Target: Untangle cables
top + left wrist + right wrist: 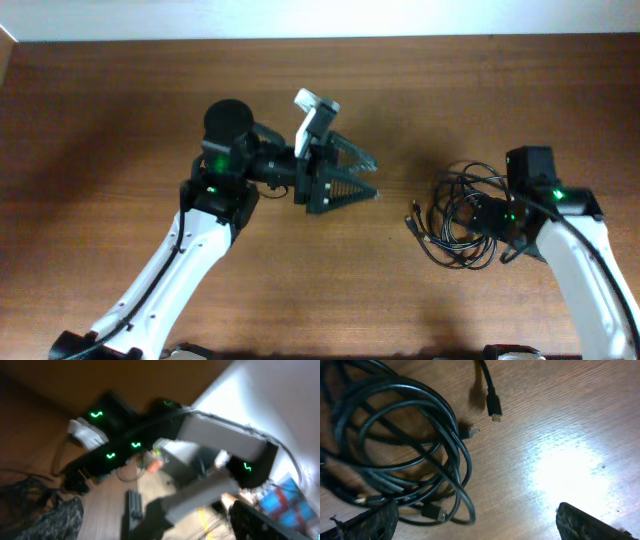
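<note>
We see the table [100,150] carrying the cables [462,222], a loose black coil; the left gripper [368,178] hangs well to the left of the cables, turned on its side, fingers spread wide, holding nothing; the right gripper [475,514] hovers directly over the cables, jaws far apart, empty; one plug [494,410] lies free just beside the cables.

Wooden table [100,120] (glossy brown), white strip [300,15] behind
</note>
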